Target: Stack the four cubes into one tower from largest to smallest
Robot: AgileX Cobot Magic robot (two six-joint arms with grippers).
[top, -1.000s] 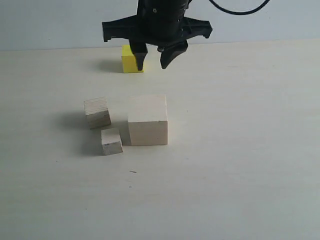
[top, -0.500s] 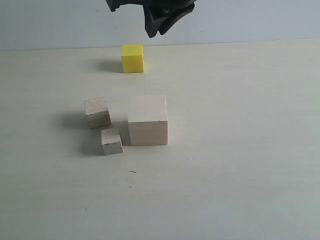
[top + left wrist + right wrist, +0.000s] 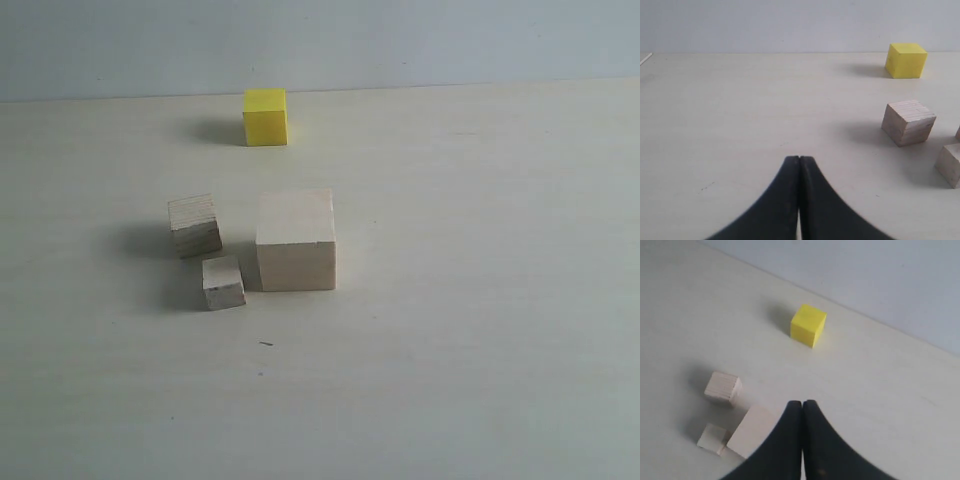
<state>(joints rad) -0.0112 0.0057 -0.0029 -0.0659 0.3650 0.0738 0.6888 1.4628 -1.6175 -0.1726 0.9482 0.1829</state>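
All four cubes lie apart on the table, none stacked. The large pale wood cube (image 3: 296, 240) sits mid-table. The layered plywood cube (image 3: 194, 225) lies to its left, and the smallest pale cube (image 3: 223, 283) in front of that. Alone at the back stands the yellow cube (image 3: 265, 117). No gripper shows in the exterior view. My left gripper (image 3: 799, 159) is shut and empty, with the plywood cube (image 3: 908, 122) and yellow cube (image 3: 906, 60) off to one side. My right gripper (image 3: 802, 403) is shut and empty, high above the large cube (image 3: 752, 432), looking down on the yellow cube (image 3: 808, 325).
The pale table (image 3: 480, 350) meets a grey-blue wall (image 3: 450, 40) behind the yellow cube. A small dark speck (image 3: 266, 343) marks the table in front of the cubes.
The black gripper that hung open just beside the yellow cube a second ago has shut, risen and left the exterior view. The cubes have not moved.
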